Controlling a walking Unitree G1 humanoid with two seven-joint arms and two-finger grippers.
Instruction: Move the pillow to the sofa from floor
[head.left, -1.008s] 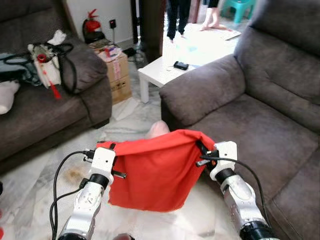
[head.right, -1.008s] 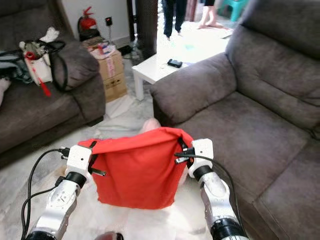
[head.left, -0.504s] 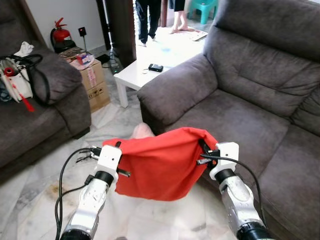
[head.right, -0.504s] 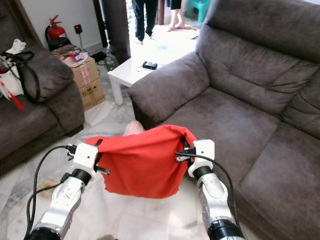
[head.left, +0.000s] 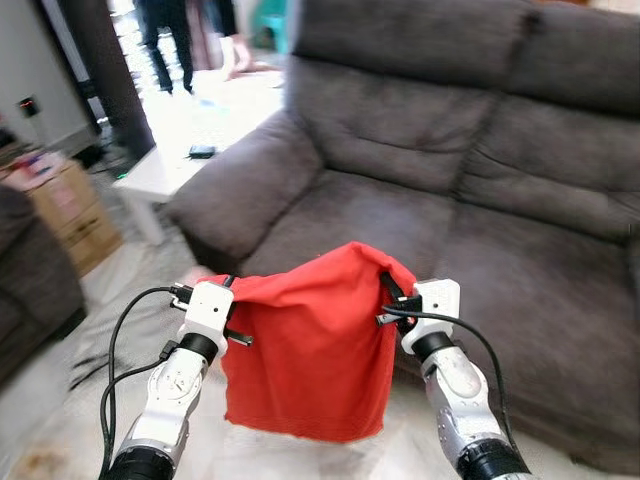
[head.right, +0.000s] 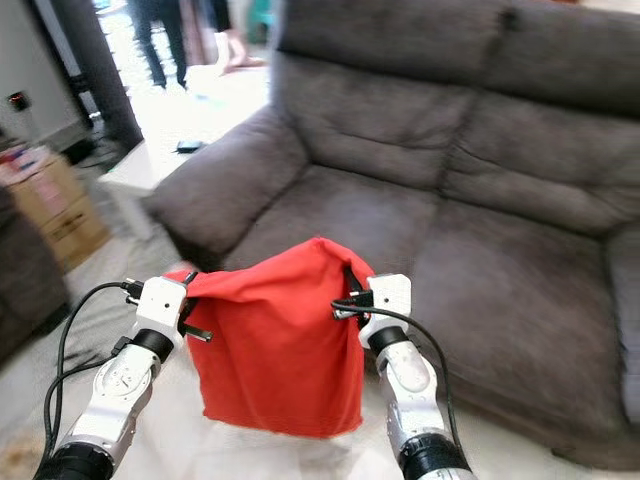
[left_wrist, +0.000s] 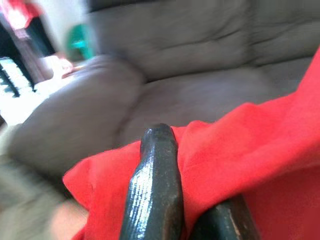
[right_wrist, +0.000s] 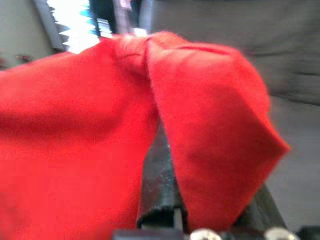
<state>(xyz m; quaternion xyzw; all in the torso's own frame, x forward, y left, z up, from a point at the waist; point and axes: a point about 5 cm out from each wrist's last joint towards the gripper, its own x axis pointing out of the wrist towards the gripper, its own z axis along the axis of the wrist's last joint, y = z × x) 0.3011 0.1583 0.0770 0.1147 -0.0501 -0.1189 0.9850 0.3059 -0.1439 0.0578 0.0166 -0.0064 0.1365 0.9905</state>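
Jaws of both grippers are clamped on the red cloth (head.left: 310, 350) — the left gripper (head.left: 222, 300) pinches its left top corner, the right gripper (head.left: 390, 300) its right top corner. It hangs between them above the floor (head.left: 60, 420), just before the grey sofa (head.left: 480, 200). Beyond — a white table (head.left: 165, 170), a cardboard box (head.left: 60, 200), a person's legs (head.left: 170, 40).

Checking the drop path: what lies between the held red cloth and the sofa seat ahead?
Nothing: in the left eye view, the red cloth hangs before the sofa seat, the stretch bare.
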